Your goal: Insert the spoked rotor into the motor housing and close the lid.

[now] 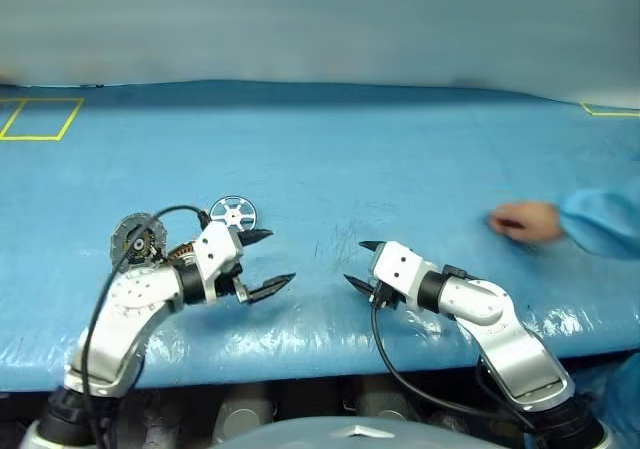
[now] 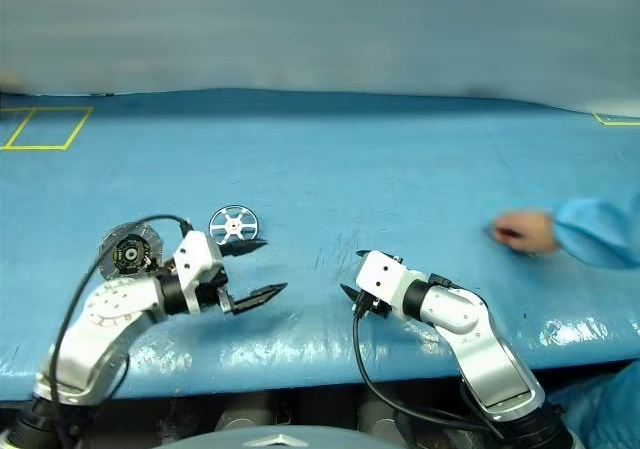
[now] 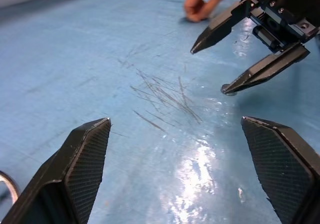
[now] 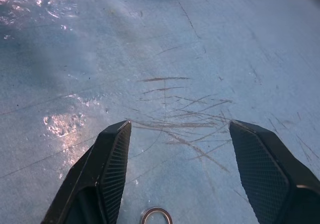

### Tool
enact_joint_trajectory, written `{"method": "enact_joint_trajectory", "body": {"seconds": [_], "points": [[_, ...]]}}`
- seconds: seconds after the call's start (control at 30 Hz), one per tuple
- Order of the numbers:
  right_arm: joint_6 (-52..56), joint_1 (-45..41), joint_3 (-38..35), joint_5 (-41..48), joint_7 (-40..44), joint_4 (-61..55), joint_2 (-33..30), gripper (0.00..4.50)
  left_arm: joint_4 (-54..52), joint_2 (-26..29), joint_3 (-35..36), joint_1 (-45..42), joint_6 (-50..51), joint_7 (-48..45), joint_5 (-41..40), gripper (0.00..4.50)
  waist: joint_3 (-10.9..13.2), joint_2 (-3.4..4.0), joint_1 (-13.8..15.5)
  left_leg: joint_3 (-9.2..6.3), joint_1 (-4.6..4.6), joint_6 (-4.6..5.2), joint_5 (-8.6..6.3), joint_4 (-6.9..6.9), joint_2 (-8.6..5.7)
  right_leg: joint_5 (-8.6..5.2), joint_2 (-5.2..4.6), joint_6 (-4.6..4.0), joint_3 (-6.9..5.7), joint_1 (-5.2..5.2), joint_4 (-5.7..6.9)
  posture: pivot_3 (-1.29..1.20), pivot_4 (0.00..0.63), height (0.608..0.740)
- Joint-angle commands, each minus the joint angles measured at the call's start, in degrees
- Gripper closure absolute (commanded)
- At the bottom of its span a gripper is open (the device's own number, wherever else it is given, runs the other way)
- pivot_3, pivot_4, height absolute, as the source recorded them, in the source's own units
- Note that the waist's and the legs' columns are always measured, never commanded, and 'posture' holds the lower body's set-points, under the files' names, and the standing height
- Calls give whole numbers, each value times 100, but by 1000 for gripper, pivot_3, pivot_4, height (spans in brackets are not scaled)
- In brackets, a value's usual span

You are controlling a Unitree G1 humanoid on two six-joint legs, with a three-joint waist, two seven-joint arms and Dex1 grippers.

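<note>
Our left gripper (image 2: pixel 252 268) and right gripper (image 2: pixel 352 273) both hang spread and empty; the spoked rotor (image 2: pixel 233 224) lies flat just right of the motor housing (image 2: pixel 130 251), unpicked, so insertion waits

rotor: spoked rotor (image 2: pixel 233 223), shiny silver wheel, flat on the blue table, loose
housing: motor housing (image 1: pixel 178 253), copper windings showing, mostly hidden behind the arm
lid: lid (image 2: pixel 130 250), open, ribbed inner face up, dark centre
</note>
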Motion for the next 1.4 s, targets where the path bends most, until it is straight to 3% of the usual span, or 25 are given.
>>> {"method": "enact_joint_trajectory", "body": {"seconds": [0.03,0.2,0.3,0.4,0.83,1.4], "points": [[-151,-125,46,-35,-68,59,40,1223,-515,968,284,-494,1111,-396,-349,0,4,-5,-12,1,-1,0,0,-1,-1,0,0,0,1,0,2,0,150,740],[-245,-214,194,-74,-150,206,186,1223,-436,2423,170,-939,1697,-1237,-401,0,14,-2,-31,5,-1,-5,2,-8,-3,-2,7,0,3,-3,0,0,150,740],[-294,-180,261,-91,-225,237,274,1223,-310,3039,140,-664,1529,-1599,-136,0,18,-4,-27,6,-1,-10,3,-12,-1,-6,6,0,3,-4,1,0,150,740],[-331,-103,321,-99,-285,254,363,1223,-229,3319,246,-202,1315,-1690,98,0,23,3,-26,11,1,-16,3,-14,-2,-10,5,1,5,-5,0,0,150,740],[-423,-127,456,-103,-284,402,413,1223,83,3213,404,526,1363,-1291,584,0,26,-2,-15,7,1,-16,4,-11,0,-12,6,0,1,-6,7,0,150,740],[-406,21,404,-216,-387,366,392,1223,523,2655,-568,-9,1503,-1136,981,0,25,-4,-22,9,3,-15,4,-9,-5,-12,11,0,3,-2,10,0,150,740]]}}
